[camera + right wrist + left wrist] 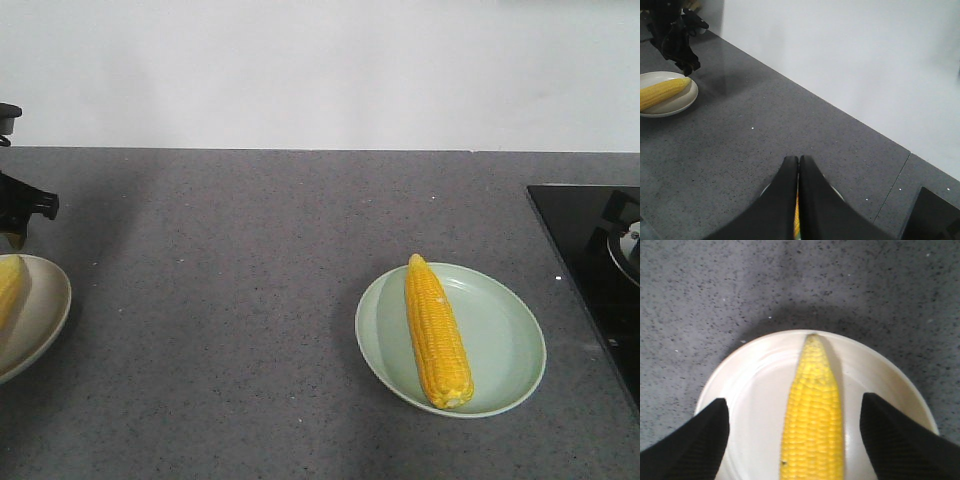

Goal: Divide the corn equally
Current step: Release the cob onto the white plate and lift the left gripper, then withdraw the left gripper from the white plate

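Observation:
One yellow corn cob (437,333) lies lengthwise on a pale green plate (505,345) at centre right. A second corn cob (814,415) lies on a cream plate (755,390) at the table's left edge, its pointed tip facing away. My left gripper (794,401) hovers open above that cob, with one black finger (700,432) on each side and neither touching it. My right gripper (798,160) is shut with nothing in it, above the green plate; a sliver of yellow shows through the gap between its fingers. The cream plate (675,100) and its corn (662,92) also show far left in the right wrist view.
A black cooktop (590,250) takes up the right edge of the grey speckled counter (230,300). A white wall runs along the back. The left arm (22,205) stands just behind the cream plate (40,310).

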Available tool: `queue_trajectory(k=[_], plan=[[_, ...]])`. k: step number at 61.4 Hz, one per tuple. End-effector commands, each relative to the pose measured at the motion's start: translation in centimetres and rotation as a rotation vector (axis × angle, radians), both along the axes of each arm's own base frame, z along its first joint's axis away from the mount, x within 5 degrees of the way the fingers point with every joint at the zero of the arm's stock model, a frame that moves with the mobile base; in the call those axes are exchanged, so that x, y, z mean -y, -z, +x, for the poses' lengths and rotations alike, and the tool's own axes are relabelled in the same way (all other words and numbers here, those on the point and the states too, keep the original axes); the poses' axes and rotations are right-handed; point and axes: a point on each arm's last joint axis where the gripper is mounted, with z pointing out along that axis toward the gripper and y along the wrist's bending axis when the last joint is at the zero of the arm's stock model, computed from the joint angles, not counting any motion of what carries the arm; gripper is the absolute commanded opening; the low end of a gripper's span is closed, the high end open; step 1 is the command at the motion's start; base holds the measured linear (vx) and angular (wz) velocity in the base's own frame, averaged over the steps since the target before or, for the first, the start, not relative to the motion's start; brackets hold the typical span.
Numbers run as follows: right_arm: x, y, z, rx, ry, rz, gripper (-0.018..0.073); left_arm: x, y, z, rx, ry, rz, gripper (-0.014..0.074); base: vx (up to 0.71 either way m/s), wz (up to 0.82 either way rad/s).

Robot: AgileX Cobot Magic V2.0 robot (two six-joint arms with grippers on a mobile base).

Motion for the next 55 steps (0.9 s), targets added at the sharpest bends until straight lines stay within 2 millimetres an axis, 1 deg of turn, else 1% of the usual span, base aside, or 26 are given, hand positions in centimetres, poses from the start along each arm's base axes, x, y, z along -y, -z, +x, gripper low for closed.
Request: queue_trajectory(k=[1, 10, 16, 24, 26, 33, 39, 46, 49, 55], plan=[[0.0, -1.0, 0.3, 0.073, 0.015, 0.037, -0.0004, 0.3, -2.6, -1.0, 0.074, -0.015, -0.044, 0.0519, 0.00, 0.00], [0.1, -1.2, 0.3, 0.095, 0.025, 0.044, -0.0004, 1.0, -3.5, -1.6, 0.098, -0.006, -0.130, 0.0448, 0.00, 0.00], [0.1, -1.4, 0.5, 0.123, 0.039, 0.058, -0.0004, 1.7, -4.7, -2.3, 0.126, 0.026, -0.186, 0.0358, 0.00, 0.00], [0.3, -1.8, 1.3, 0.150, 0.080, 0.088, -0.0004, 2.7, -6.7, -3.7, 0.181, 0.095, -0.291, 0.0196, 0.00, 0.00], [0.3, -1.8, 1.5, 0.150, 0.086, 0.097, -0.0004, 3.1, -7.5, -4.2, 0.205, 0.118, -0.326, 0.0143, 0.00, 0.00], [0.3, -1.7, 3.1, 0.121, 0.101, 0.102, -0.0004, 4.0, -9.9, -5.8, 0.294, 0.216, -0.403, -0.0004, 0.00, 0.00], [0.3, -1.3, 4.7, 0.081, 0.113, 0.087, -0.0004, 4.6, -12.0, -7.6, 0.370, 0.294, -0.442, -0.0008, 0.00, 0.00], [0.2, -0.7, 6.7, 0.035, 0.123, 0.070, -0.0004, 5.1, -14.5, -10.0, 0.469, 0.380, -0.467, -0.0008, 0.00, 0.00], [0.2, -0.5, 7.5, 0.015, 0.129, 0.059, -0.0004, 5.3, -15.7, -11.4, 0.521, 0.418, -0.471, -0.0008, 0.00, 0.00], [0.1, 0.3, 8.6, -0.007, 0.136, 0.060, -0.0004, 5.5, -17.1, -13.6, 0.609, 0.470, -0.478, -0.0008, 0.00, 0.00]])
